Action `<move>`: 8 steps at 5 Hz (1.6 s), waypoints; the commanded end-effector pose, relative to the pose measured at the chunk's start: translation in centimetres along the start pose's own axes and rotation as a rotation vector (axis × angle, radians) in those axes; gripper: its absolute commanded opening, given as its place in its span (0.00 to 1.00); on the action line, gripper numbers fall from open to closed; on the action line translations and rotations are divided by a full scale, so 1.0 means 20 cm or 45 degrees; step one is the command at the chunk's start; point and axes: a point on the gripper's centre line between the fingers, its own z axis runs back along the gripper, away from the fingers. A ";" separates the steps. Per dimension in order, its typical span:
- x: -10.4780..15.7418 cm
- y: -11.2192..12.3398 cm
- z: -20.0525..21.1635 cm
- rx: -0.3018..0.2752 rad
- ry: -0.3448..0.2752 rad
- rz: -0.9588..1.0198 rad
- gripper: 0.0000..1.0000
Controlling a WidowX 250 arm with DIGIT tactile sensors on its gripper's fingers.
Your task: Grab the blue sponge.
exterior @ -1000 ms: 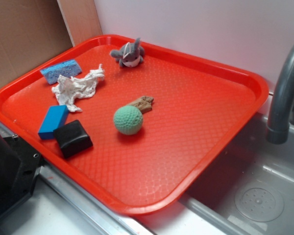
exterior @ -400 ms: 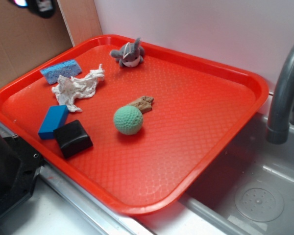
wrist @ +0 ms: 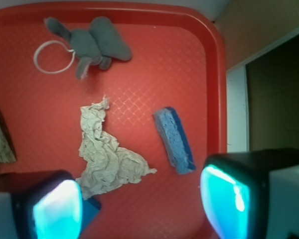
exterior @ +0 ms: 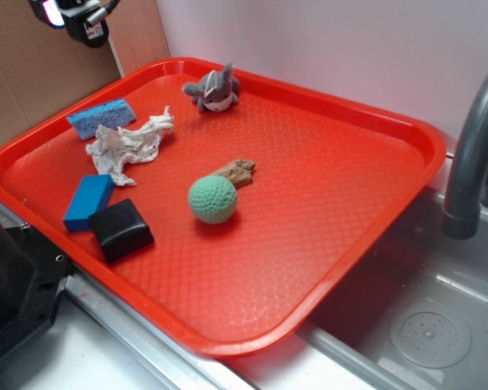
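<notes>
The blue sponge stands on its long edge near the far left edge of the red tray, light blue and speckled. In the wrist view the blue sponge sits ahead of the fingers, nearer the right one, beside the tray rim. My gripper hangs high above the tray's left corner, only partly in the exterior view. Seen from the wrist, the gripper is open, with bare tray between its glowing pads and nothing held.
A crumpled white cloth lies just beside the sponge. A smooth blue block and a black block sit at the tray's near left. A green ball, a brown piece and a grey plush toy are farther right. A grey faucet and sink stand at right.
The gripper has come into the exterior view at the top left and moved slightly right and down. The objects on the tray have not moved.
</notes>
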 end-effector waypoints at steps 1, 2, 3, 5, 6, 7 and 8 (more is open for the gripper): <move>0.03 0.02 0.06 0.029 -0.045 -0.009 1.00; 0.13 0.14 -0.13 -0.109 -0.026 -0.153 1.00; 0.11 0.14 -0.16 -0.013 -0.083 -0.099 1.00; -0.05 0.19 -0.24 0.068 -0.103 -0.203 1.00; -0.05 0.27 -0.31 -0.003 -0.086 -0.206 1.00; 0.00 0.31 -0.39 -0.027 -0.050 -0.204 1.00; 0.02 0.27 -0.50 0.007 -0.001 -0.234 1.00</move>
